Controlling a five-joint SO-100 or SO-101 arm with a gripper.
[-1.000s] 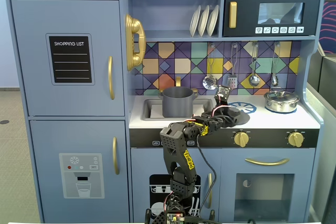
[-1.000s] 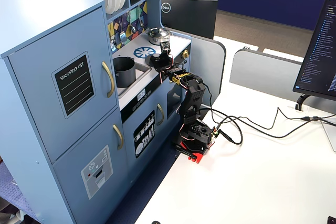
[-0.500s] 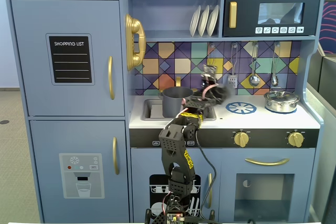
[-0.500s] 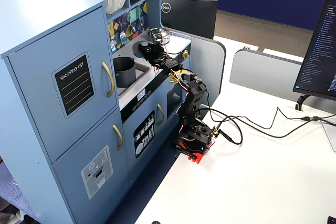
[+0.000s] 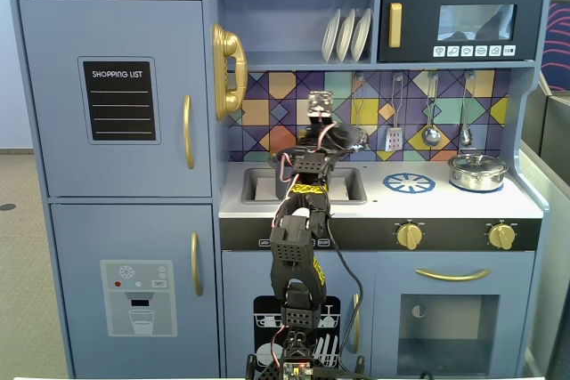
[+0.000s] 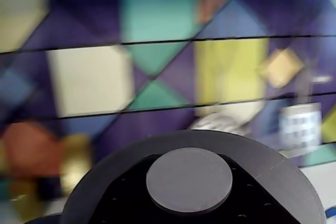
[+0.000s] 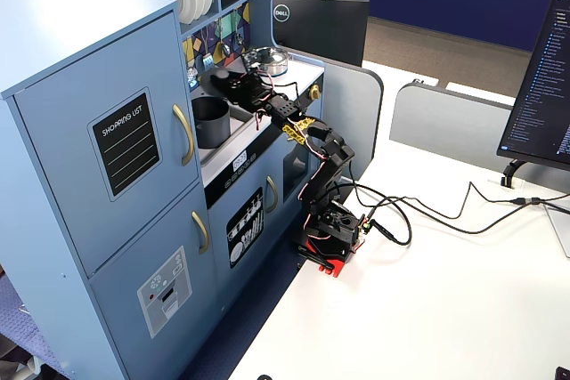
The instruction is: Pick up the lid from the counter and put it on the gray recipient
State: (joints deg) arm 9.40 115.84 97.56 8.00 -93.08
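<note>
The dark gray lid (image 6: 273, 171) with its round central knob (image 6: 189, 180) fills the bottom of the wrist view, close to the camera, with the tiled wall behind it. In both fixed views my gripper (image 7: 230, 79) is shut on the lid (image 5: 354, 138) and holds it in the air above the counter, near the sink. The gray recipient (image 7: 211, 120) stands in the sink, below and to the left of the gripper in a fixed view. In the front fixed view my arm hides it. The fingers show at the bottom of the wrist view.
A shiny silver lidded pot (image 5: 477, 171) stands at the counter's right on the stove. Utensils (image 5: 431, 122) hang on the tiled back wall. The sink (image 5: 258, 186) is at the counter's left, and a shelf with plates (image 5: 346, 35) is overhead.
</note>
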